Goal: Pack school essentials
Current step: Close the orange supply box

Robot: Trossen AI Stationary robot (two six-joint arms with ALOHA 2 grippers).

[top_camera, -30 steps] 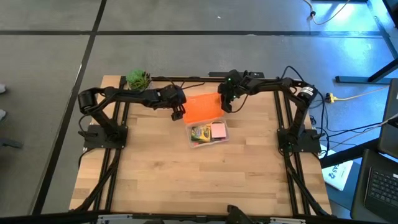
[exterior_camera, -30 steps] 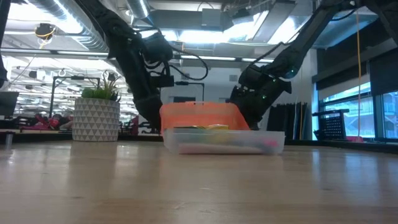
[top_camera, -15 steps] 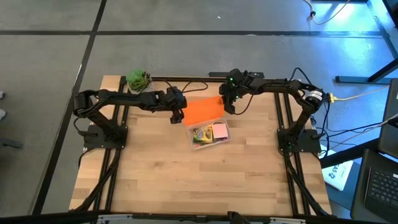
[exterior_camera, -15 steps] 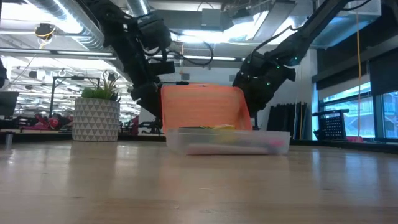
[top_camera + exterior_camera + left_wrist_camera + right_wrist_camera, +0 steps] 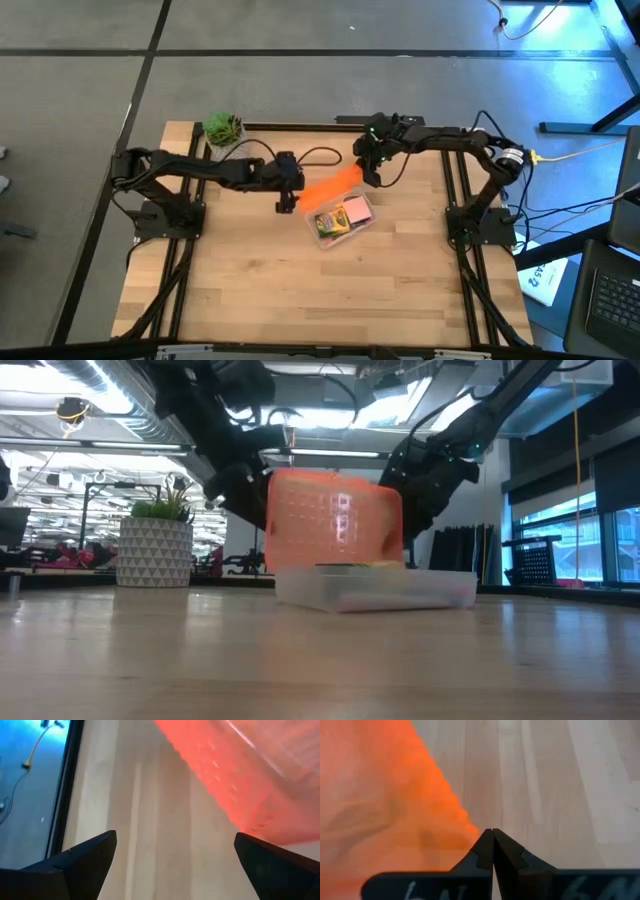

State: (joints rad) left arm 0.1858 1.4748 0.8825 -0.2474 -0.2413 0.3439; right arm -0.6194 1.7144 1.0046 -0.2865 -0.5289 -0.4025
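closing step, i judge: the orange lid [image 5: 331,187] stands raised over the case [image 5: 343,222], crayon box [image 5: 329,222] and note pad [image 5: 357,212] inside. next, swing it down. left gripper [image 5: 287,203], wide, just beside the lid; right gripper [image 5: 371,176], pinched shut on its right end.

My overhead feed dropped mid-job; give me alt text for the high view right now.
A clear case lies mid-table with its orange lid raised, a crayon box and pink note pad inside. The open left gripper sits beside the lid's left end; the shut right gripper is at its right end. A small potted plant stands at the table's far-left corner.
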